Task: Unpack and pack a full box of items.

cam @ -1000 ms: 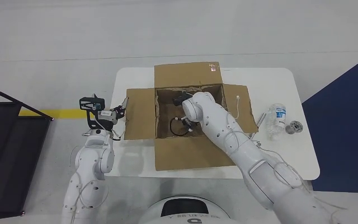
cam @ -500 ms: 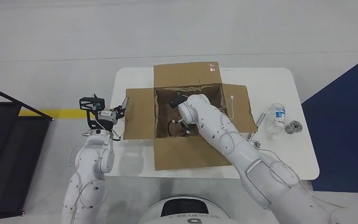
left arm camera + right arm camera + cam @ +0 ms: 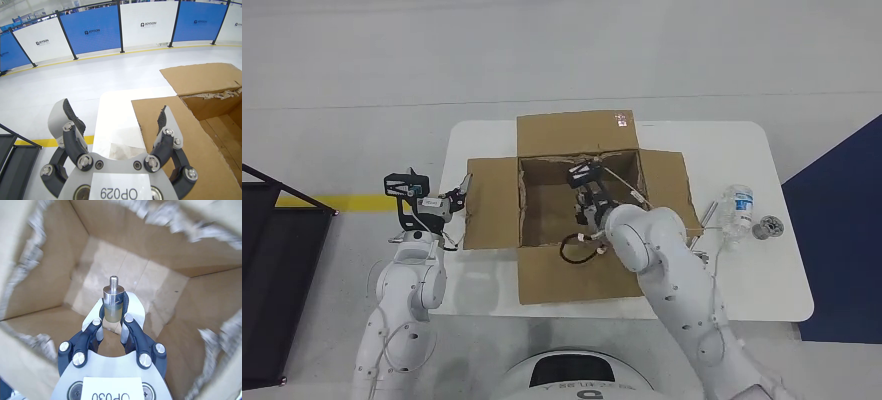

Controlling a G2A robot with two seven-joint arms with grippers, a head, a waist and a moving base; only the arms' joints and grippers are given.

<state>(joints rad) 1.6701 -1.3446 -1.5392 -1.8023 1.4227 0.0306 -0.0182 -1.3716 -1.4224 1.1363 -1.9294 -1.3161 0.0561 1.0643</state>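
Cardboard box [image 3: 577, 132] open for unpacking.
By its flap the left gripper [image 3: 115, 103] hangs, fingers wide, empty. Inside the box the right gripper [image 3: 113, 302] pinches a threaded metal stud [image 3: 111, 291], likely to lift it out.

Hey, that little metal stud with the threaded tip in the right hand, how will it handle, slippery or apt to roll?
The metal stud looks solid and polished, so probably stiff and heavy for its size. The right hand pinches its smooth round body, so it might slip or twist. Laid on its side, it would likely roll.
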